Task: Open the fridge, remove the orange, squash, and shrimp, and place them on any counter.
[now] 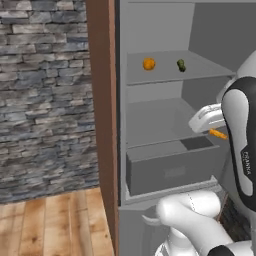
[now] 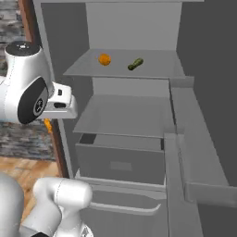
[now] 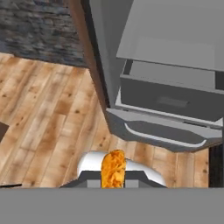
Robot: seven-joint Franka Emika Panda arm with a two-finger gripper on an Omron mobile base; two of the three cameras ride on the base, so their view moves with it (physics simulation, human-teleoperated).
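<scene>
In front of the open tall grey fridge [image 1: 165,125], the white Franka arm is seen folded high, its dark-jointed forearm standing upright on the right of the left base view and the hand turned downward toward the floor. The two-finger gripper [image 1: 216,131] is carried just outside the fridge opening, level with the middle shelf, and it points down over the wooden floor [image 3: 48,113], as the hand view makes plain. Between the fingers the tiny thin orange curved shrimp [image 3: 113,168] is pinched; it is seen poking out below the white hand in the left base view [image 1: 218,133] and as a small orange sliver under the hand in the right base view [image 2: 47,125]. The jaws are drawn narrow around it.

On the upper grey shelf of the fridge, the small round bright orange fruit [image 1: 149,63] is left sitting toward the left, and the small dark green elongated squash [image 1: 181,65] lies to its right, the two well apart. From the right base view they are picked out again, the orange [image 2: 104,59] upright and the squash [image 2: 135,64] lying at a slant. The middle shelf and the grey drawer [image 2: 121,162] beneath it are seen lower in the cavity. A brown wooden panel [image 1: 102,115] is set against the fridge's left edge, with a grey stone wall [image 1: 45,95] beyond it.
</scene>
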